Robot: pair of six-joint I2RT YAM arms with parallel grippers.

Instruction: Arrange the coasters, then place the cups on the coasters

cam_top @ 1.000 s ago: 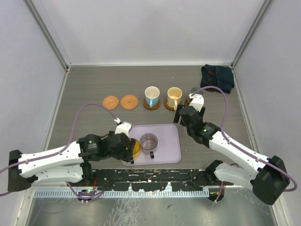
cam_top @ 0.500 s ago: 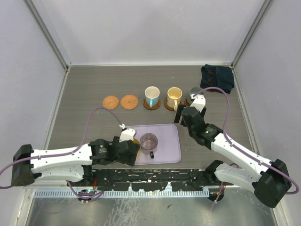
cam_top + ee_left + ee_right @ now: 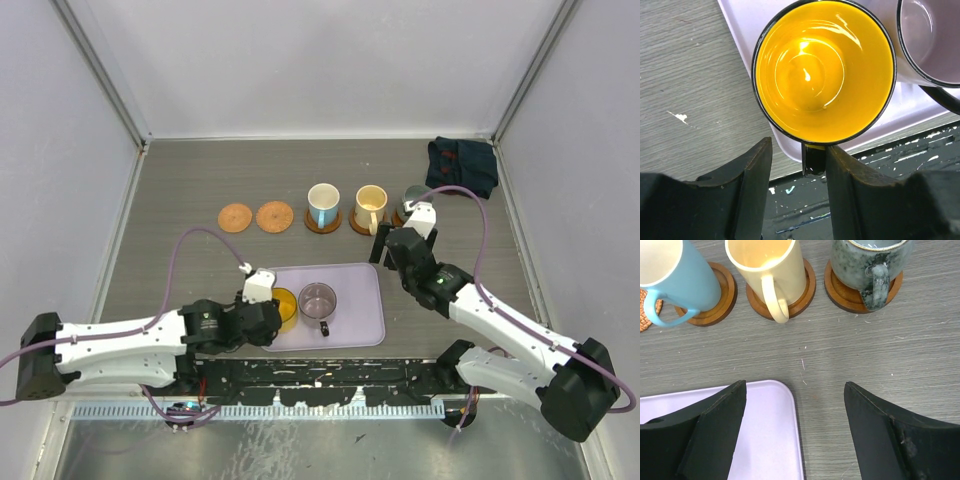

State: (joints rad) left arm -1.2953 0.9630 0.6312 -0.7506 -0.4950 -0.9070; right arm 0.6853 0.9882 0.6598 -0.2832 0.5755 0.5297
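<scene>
Two empty cups (image 3: 318, 298) sit in the tray (image 3: 360, 320).

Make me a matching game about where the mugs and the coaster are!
1. shiny orange-yellow mug
2. cream-yellow mug
3. speckled grey-green mug
4. leftmost orange-brown round coaster

A. nothing on it
B. on the lilac rectangular tray
C. beside the blue-and-white mug
D. nearest the dark folded cloth

Pairs: 1-B, 2-C, 3-D, 4-A.
</scene>
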